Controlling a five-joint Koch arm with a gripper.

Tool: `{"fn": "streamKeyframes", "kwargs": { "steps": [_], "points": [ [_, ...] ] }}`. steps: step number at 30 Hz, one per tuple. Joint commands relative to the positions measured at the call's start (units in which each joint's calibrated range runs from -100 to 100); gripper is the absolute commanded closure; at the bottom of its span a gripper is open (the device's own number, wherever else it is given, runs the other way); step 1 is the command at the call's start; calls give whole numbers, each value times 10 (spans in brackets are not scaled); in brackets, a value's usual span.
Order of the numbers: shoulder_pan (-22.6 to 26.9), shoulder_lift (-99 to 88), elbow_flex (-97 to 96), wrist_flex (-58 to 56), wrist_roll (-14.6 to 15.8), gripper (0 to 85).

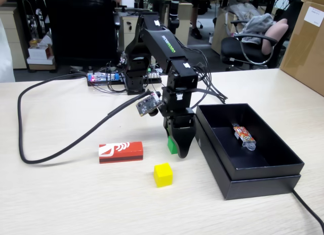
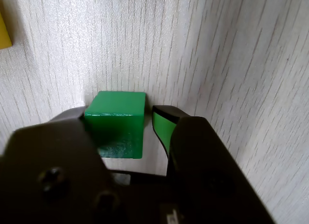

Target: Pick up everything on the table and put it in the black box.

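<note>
Clearance is tight where the pincer (image 1: 178, 148) stands: it reaches down to the tabletop (image 1: 76, 194) near the middle, just beside the left wall of the black box (image 1: 229, 170), which lies open toward the right edge with a small wrapped packet (image 1: 244, 135) inside. Bare wood stretches wide along the front edge and toward the front-left corner, crossed only by a looping black cable (image 1: 61, 151). The fixed view shows just a sliver of the green cube (image 1: 172, 145) behind the dark jaw, while the wrist view shows the green cube (image 2: 117, 121) sitting flat on the tabletop (image 2: 231, 50) between spread jaws, its left side against one jaw and a narrow gap left before the other, so the pincer (image 2: 140, 125) is parted around it and not pinching it. The yellow cube (image 1: 163, 174) stands free, nearer the front edge than the pincer; in the wrist view only its corner (image 2: 4, 31) shows at the left border. The red block (image 1: 121, 152) lies flat, left of the green cube, its long axis running roughly parallel to the front edge, white logo at its left end.
</note>
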Motion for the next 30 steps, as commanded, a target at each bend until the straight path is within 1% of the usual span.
{"fn": "streamKeyframes", "kwargs": {
  "steps": [1, 4, 5, 7, 9, 11, 14, 17, 18, 20, 22, 23, 24, 27, 30],
  "points": [
    [0, -7, 37, -2, 0, 714],
    [-3, -6, 43, -2, 0, 825],
    [-5, -6, 44, -2, -1, 846],
    [-8, -7, 45, -2, -3, 846],
    [-12, -44, 31, -5, -5, 846],
    [-12, -98, 24, -33, -5, 846],
    [-13, -228, 10, -88, -8, 847],
    [-10, -409, -35, -95, -15, 847],
    [-2, -474, -49, -95, -15, 847],
    [11, -536, -59, -96, -15, 847],
    [43, -623, -53, -111, -12, 847],
    [48, -631, -53, -112, -11, 847],
    [71, -660, -53, -114, -5, 847],
    [104, -614, -24, -113, 2, 847],
    [111, -514, 26, -113, 3, 847]
  ]
}}
